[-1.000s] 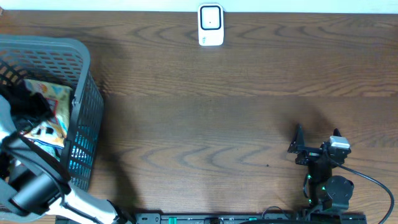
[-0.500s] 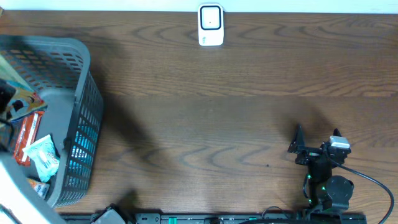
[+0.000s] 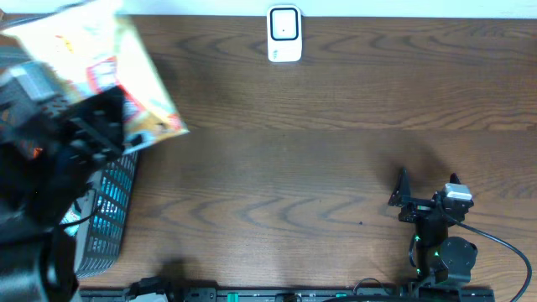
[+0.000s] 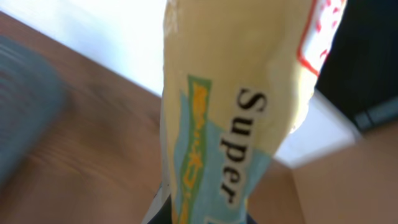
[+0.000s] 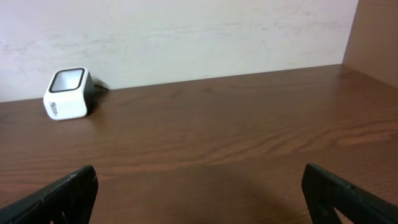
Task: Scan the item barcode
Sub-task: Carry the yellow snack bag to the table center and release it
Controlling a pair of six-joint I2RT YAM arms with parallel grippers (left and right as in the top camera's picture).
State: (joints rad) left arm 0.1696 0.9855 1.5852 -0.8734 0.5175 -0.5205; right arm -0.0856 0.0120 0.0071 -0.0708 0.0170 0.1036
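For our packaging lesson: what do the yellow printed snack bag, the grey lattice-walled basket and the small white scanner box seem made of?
The yellow printed snack bag: likely thin plastic film, glossy; it creases and shines. The grey lattice-walled basket: probably moulded plastic, matte; even slotted walls. The small white scanner box: apparently hard plastic, smooth rounded shell.

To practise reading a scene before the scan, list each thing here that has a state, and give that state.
snack bag: gripped, held in the air above the basket.
left gripper: shut on the snack bag.
right gripper: open, empty.
scanner: upright at the far edge of the table, nothing in front of it.
basket: standing on the table, partly hidden from overhead.
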